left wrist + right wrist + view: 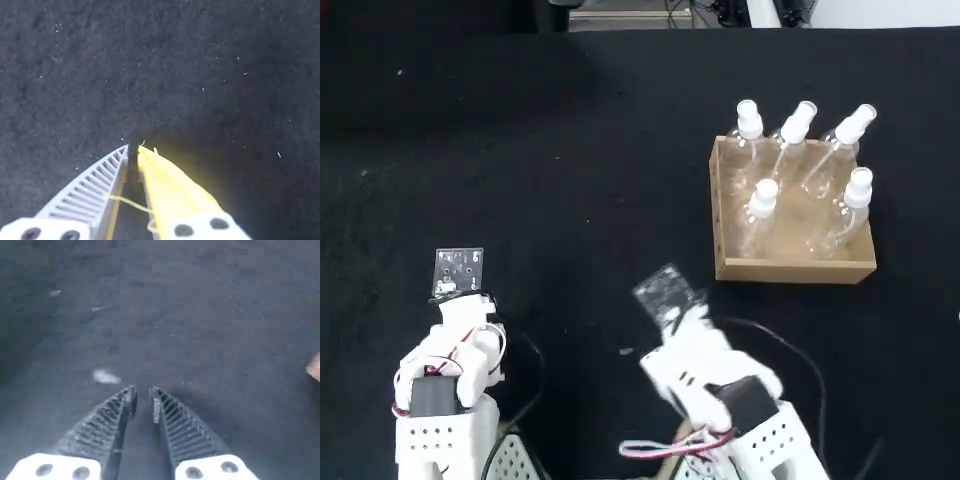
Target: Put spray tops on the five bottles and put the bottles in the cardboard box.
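Left arm: at the near edge of the table on the left, folded back over its white base (pixel 438 438).
Left gripper (pixel 134 150): points down at the black cloth; in the high view it sits just ahead of its arm.
Left jaws: the grey finger (pixel 95 185) and the yellow finger (pixel 172 192) meet at their tips, closed with nothing between them.
Right arm: at the near edge, near the middle of the table, angled toward the far left.
Right gripper (pixel 142 399): low over the cloth, well apart from the box.
Right jaws: a narrow gap shows between the 2 dark ribbed fingers (pixel 107 422), with nothing held in it.
Wires (pixel 660 448): red and white strands loop at the right arm's base.
Fleck (pixel 105 376): a small pale speck on the cloth just beside the right gripper's tips.
Table (pixel 570 150): covered in black cloth.
Cardboard box (pixel 795 270): open-topped, on the far right part of the table, beyond the right arm.
Bottles: 5 clear bottles stand inside the box, each with a white spray top.
Near row: 2 bottles (pixel 761 205) (pixel 857 195).
Far row: 3 bottles (pixel 749 125) (pixel 798 128) (pixel 853 128), leaning toward the box's far wall.
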